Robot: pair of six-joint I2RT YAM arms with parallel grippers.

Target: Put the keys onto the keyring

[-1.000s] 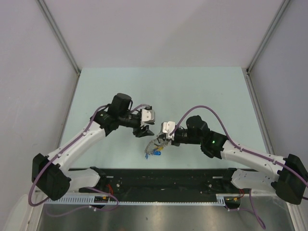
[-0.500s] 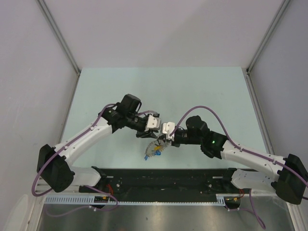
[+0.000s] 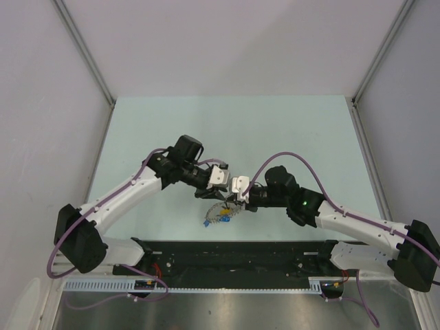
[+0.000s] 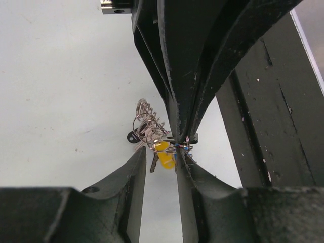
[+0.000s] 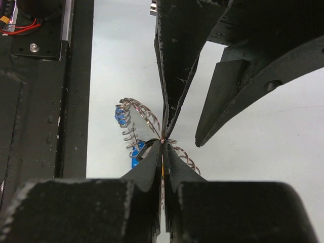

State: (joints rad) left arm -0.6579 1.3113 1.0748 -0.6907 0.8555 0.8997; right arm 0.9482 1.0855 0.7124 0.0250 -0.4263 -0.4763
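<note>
Keys (image 4: 164, 154) with small plastic heads, one yellow, one black and at least one blue, hang bunched on the silver wire keyring (image 4: 147, 126), a ring edged with a row of small loops. From overhead we see the bunch over the pale green table (image 3: 275, 124), near its front edge and between the two arms. We cannot tell whether it touches the surface. The right pincer (image 5: 163, 144) is pressed together on the ring's wire, pinching it at the very tips. The left pincer (image 4: 159, 157) faces it, its fingers a narrow gap apart with the wire and the yellow head between them. We cannot tell whether they bear on the wire. We judge the task far along, since the keys we can make out seem already gathered on the ring. What may be left is seating the last one fully, and we cannot confirm that each is threaded.
</note>
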